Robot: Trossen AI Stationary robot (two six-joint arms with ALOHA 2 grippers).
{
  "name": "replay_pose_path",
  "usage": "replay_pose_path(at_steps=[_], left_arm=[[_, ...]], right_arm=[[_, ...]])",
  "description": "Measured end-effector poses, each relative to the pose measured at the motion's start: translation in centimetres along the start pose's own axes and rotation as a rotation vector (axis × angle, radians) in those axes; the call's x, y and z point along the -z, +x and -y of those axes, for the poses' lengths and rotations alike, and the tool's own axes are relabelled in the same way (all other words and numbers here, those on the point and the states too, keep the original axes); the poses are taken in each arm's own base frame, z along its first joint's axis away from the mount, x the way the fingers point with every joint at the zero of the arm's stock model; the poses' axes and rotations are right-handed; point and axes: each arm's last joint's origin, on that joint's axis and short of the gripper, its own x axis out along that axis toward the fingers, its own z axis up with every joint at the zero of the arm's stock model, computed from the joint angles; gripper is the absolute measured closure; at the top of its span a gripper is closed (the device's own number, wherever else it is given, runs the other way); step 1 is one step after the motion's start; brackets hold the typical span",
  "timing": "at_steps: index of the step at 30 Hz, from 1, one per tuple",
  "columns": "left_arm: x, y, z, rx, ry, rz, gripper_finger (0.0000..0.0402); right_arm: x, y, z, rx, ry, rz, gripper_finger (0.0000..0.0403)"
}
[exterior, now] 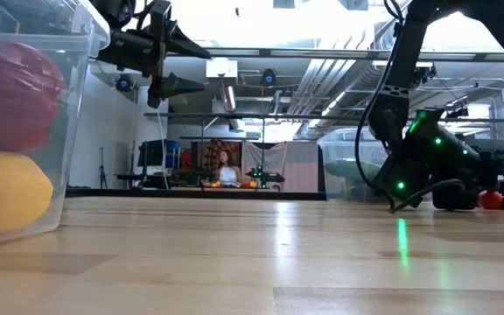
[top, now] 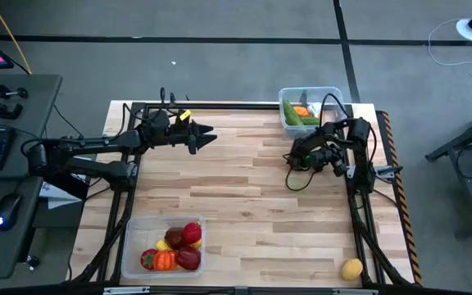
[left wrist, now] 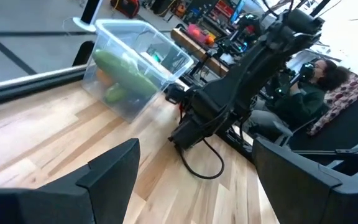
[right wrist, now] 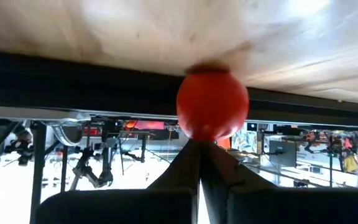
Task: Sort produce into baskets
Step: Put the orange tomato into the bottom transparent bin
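Observation:
A red tomato (right wrist: 212, 104) lies on the table by its right edge and also shows in the low view (exterior: 492, 199). My right gripper (right wrist: 199, 144) is low at the table (top: 341, 164), shut, its tips right at the tomato. My left gripper (top: 207, 135) hangs open and empty above the far left of the table (exterior: 201, 70). One clear basket (top: 331, 92) at the far right holds green cucumbers (left wrist: 126, 71) and an orange carrot (top: 301, 111). The other basket (top: 129, 238) at the near left holds red, orange and yellow produce. A yellow lemon (top: 351, 269) lies at the near right. My right gripper's shut fingertips (right wrist: 191, 152) stand level at the tomato's side (right wrist: 204, 134), coming from the table's left. The tomato rests on the table. I cannot tell whether the tips touch it.
A black cable (top: 295, 176) loops on the wood beside the right arm. A dark frame rail (right wrist: 104, 81) runs along the table's edge behind the tomato. A person (left wrist: 312, 84) sits beyond the table's right side. The wooden middle (top: 236, 188) lies between the arms.

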Motion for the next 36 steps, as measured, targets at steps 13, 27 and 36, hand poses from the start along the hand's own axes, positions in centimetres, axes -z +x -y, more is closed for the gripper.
replay_pose_path(at_steps=[13, 27, 36], left_arm=[[0.4, 0.0, -0.2, -0.022, -0.013, -0.036, 0.0101], [0.5, 0.0, -0.3, -0.029, -0.016, -0.051, 0.0101], [0.5, 0.0, -0.3, -0.029, -0.008, -0.051, 0.0101]], right_arm=[[-1.1, -4.2, -0.5, -0.024, 0.058, 0.155, 0.0403], [-0.6, -13.8, -1.1, -0.023, 0.185, 0.545, 0.0403], [2.1, -8.2, -0.6, -0.06, 0.315, 0.375, 0.0403]])
